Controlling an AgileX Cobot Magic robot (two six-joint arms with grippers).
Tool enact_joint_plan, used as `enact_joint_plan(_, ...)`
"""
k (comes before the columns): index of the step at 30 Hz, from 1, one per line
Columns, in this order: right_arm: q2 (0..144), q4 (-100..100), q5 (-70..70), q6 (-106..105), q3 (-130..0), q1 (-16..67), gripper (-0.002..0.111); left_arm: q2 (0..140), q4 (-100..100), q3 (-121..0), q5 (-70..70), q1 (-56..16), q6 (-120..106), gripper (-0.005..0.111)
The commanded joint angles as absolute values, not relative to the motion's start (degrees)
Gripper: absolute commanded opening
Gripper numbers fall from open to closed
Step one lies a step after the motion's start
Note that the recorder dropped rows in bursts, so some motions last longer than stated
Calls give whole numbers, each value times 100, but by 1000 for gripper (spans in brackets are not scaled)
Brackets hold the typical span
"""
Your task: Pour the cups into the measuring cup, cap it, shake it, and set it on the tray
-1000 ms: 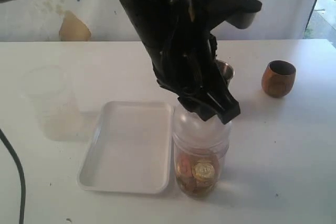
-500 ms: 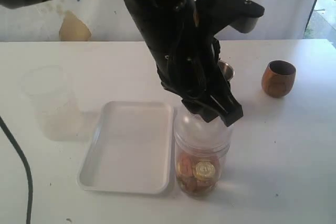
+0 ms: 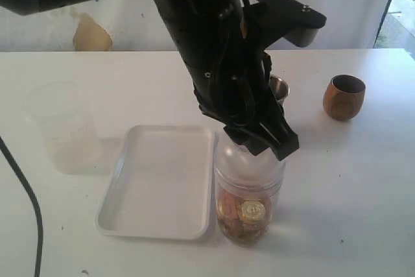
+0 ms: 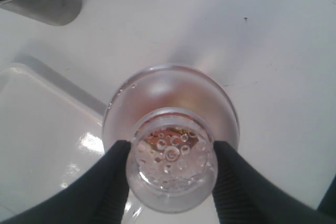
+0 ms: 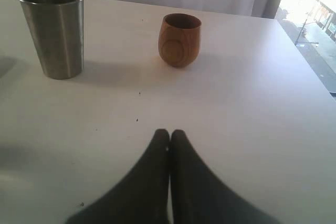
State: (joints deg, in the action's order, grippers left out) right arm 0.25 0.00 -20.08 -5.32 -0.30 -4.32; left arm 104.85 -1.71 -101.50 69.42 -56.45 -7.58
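Fingers of the left gripper (image 4: 171, 150) flank the narrow top of the clear domed cap (image 4: 170, 163). Both black pads (image 4: 118, 177) press against it, so the jaws stand partway closed with the cap clasped between them. That cap sits on the clear plastic measuring cup (image 3: 249, 192), which stands upright on the white table (image 3: 350, 212). It is just beside the flat white rectangular tray (image 3: 159, 183), at the tray's long edge on the wooden-cup side; I can't tell whether cup and rim touch.

Down in the cup's bottom, gold and copper round pieces (image 3: 245, 213) lie piled. The biggest gold one has a stamped face, too blurred to read.

Beyond the tray's far corner, partly hidden behind the black arm, the tall stainless-steel tumbler (image 3: 279, 87) stands upright. Farther out from the tray on that same side is the rounded brown wooden cup (image 3: 343, 97), upright and well apart from the tumbler. On the tray's opposite side, a frosted plastic container (image 3: 61, 128) stands near it.

The right gripper (image 5: 169, 136) hangs over bare table, its two fingers pressed together with nothing between them.
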Motion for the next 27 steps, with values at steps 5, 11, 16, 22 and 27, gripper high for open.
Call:
enact_joint_plan(5,0,0,-2009,-562,0,-468,0,10472,-72,-10135,6996,-5667,-752,64)
enact_joint_plan(11,0,0,-2009,-562,0,-468,0,10461,-72,-10135,6996,-5667,-762,70)
enact_joint_plan(16,0,0,-2009,-562,0,-468,0,10461,-72,-10135,6969,-5667,-762,70)
enact_joint_plan(22,0,0,-2009,-562,0,-468,0,10461,-123,-10135,6749,-5667,-762,70)
enact_joint_plan(27,0,0,-2009,-562,0,-468,0,10461,-139,-10135,6774,-5667,-775,70)
